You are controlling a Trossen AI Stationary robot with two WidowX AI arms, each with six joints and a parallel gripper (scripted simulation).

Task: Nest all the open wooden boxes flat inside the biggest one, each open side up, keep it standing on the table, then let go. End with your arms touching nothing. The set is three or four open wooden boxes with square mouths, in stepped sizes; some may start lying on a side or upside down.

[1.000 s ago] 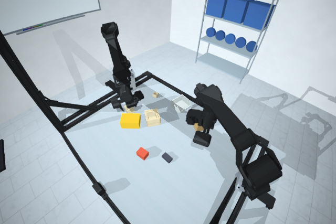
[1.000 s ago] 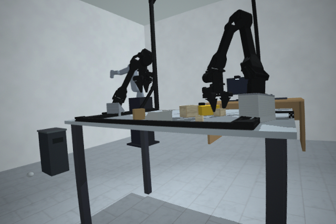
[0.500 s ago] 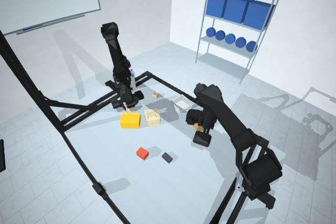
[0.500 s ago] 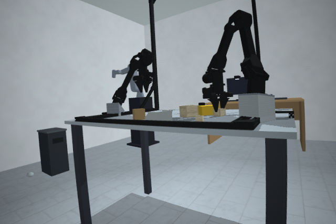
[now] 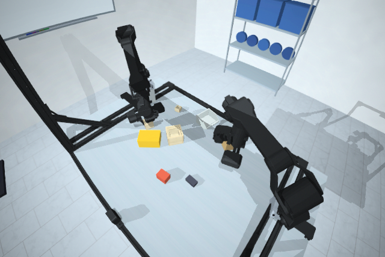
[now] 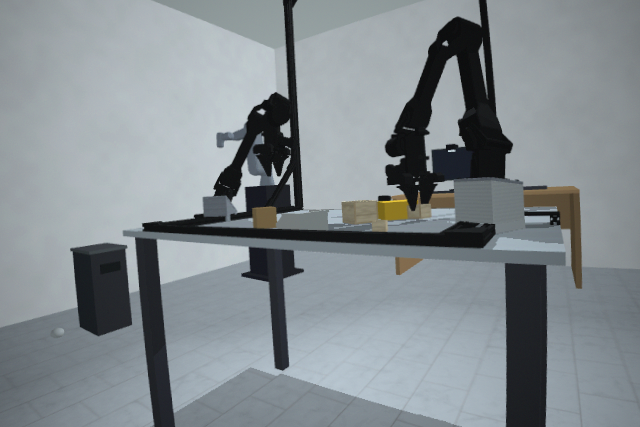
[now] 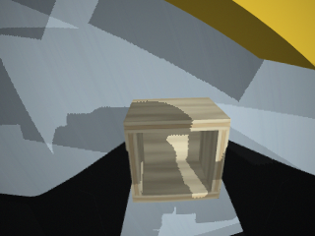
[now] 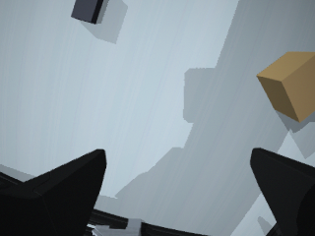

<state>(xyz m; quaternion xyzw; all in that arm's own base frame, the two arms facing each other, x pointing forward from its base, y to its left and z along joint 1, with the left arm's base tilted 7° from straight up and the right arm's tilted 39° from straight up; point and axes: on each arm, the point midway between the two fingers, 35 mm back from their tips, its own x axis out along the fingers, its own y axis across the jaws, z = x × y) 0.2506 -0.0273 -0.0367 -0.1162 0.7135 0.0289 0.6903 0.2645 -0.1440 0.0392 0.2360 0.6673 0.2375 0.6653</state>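
You've got the left gripper (image 5: 151, 120) (image 6: 420, 207) (image 7: 174, 147) closed on the mid box (image 5: 148, 124) (image 6: 425, 211) (image 7: 172, 123), one finger against each side. That box lies on a side, mouth toward the wrist camera.

Clock calls are on the top view, 12 at the upper edge. Your big box (image 5: 175, 141) (image 6: 359, 212) stands mouth up at 4 o'clock from the mid box, near it, with the inner box (image 5: 170, 132) already inside. Tiny box (image 5: 177, 109) (image 6: 379, 226) is at 2 o'clock from the mid box, outside the nest; can't tell its pose. So two boxes are still out.

Yellow block (image 5: 149, 138) (image 6: 392, 209) (image 7: 290, 29) sits at 9 o'clock from the big box, just beside it. White tray (image 5: 203, 125) (image 6: 303, 219) is at 2 o'clock, red block (image 5: 163, 176) near 6, dark block (image 5: 191, 180) (image 8: 88, 11) at 5.

Your right gripper (image 5: 229, 147) (image 6: 272, 174) (image 8: 180, 157) is open wide and holds nothing, raised above the table. Tan block (image 5: 227, 145) (image 6: 264, 217) (image 8: 290, 81) shows at 2 o'clock in its wrist view, outside the fingers.
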